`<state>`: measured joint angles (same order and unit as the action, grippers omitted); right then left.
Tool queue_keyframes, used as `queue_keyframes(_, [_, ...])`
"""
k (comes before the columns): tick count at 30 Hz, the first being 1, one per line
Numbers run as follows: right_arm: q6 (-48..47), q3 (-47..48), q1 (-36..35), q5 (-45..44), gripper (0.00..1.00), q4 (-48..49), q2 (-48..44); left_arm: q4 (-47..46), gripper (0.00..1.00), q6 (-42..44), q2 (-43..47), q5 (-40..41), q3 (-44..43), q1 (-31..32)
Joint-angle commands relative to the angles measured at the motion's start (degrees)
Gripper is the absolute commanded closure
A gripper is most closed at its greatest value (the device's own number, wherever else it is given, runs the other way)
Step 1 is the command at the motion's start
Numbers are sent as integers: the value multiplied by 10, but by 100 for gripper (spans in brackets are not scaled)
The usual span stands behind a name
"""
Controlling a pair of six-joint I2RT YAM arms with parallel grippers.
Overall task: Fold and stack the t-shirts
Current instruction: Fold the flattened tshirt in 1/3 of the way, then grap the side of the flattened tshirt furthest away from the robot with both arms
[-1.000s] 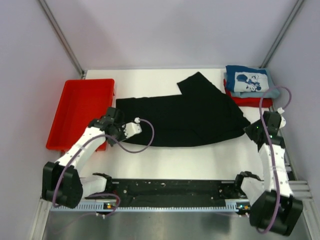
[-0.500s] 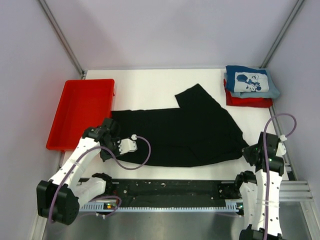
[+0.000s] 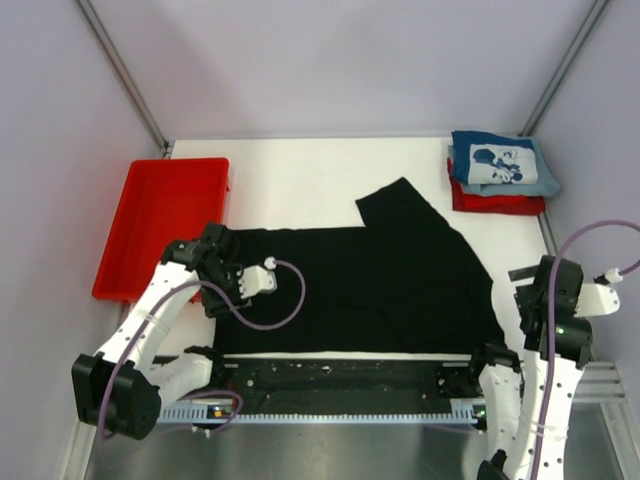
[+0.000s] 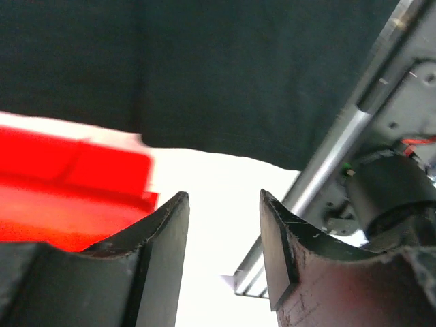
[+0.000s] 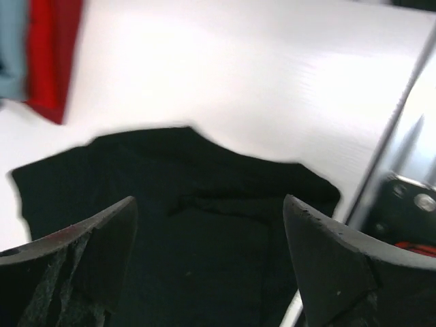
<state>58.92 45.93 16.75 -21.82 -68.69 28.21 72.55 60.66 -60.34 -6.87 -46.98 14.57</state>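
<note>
A large black t-shirt (image 3: 370, 285) lies spread flat on the white table, a long edge along the front rail and one sleeve pointing to the back. My left gripper (image 3: 216, 290) hovers at the shirt's left edge, open and holding nothing (image 4: 221, 204). Off the shirt's right edge, my right gripper (image 3: 528, 302) is wide open, with only the black t-shirt (image 5: 191, 225) showing below between its fingers. At the back right, a folded blue t-shirt (image 3: 500, 165) with white cartoon print rests on a folded red t-shirt (image 3: 497, 204).
A red plastic tray (image 3: 160, 230) stands at the table's left side, close to my left arm. The black front rail (image 3: 340, 378) runs along the near edge just below the shirt's long edge. Frame posts rise at both back corners.
Both grippers were shut on the black t-shirt's side edges and dragged it toward the near edge. Now both have opened and let go, and the shirt lies flatter.
</note>
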Motion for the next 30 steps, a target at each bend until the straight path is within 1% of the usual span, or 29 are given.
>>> queue_keyframes(1, [-136,54,9,103,14,208,8,-90,48,-64,-47,-8,-109,-13])
queue_keyframes(2, [-170,51,9,177,15,260,15,-108,46,-78,-69,1,-134,-16])
queue_keyframes(3, [-188,42,8,258,16,359,28,-123,44,-88,-92,5,-157,-20])
queue_keyframes(5, [-181,45,-1,332,16,437,82,-134,44,-111,-152,9,-220,-25])
queue_keyframes(6, [-196,63,-16,346,17,455,140,-130,44,-118,-203,6,-250,-27])
queue_keyframes(8, [-253,117,-72,323,17,461,232,-117,44,-135,-275,4,-331,-30])
queue_keyframes(11, [-348,213,-164,269,17,454,375,-100,45,-144,-378,8,-411,-33])
queue_keyframes(12, [-366,246,-194,261,17,442,426,-95,46,-147,-408,11,-435,-33])
queue_keyframes(14, [-389,314,-219,258,19,424,513,-88,46,-151,-456,11,-475,-33])
queue_keyframes(17, [-426,410,-245,246,23,418,639,-81,47,-158,-510,12,-518,-36])
queue_keyframes(19, [-446,476,-257,221,35,398,720,-84,47,-164,-533,14,-533,-41])
queue_keyframes(20, [-455,496,-264,191,40,393,760,-85,47,-165,-544,11,-539,-44])
queue_keyframes(22, [-475,541,-276,180,40,385,832,-88,47,-165,-562,5,-546,-52])
queue_keyframes(23, [-482,572,-278,180,38,374,866,-87,47,-166,-570,-2,-549,-53])
queue_keyframes(25, [-489,644,-288,176,35,321,948,-86,47,-159,-585,-9,-550,-56])
queue_keyframes(27, [-491,705,-295,151,34,284,1011,-97,47,-156,-596,-5,-548,-58])
queue_keyframes(28, [-491,728,-297,145,33,276,1033,-107,47,-160,-602,11,-547,-60])
queue_keyframes(30, [-487,749,-300,156,31,275,1072,-116,47,-161,-618,10,-550,-66])
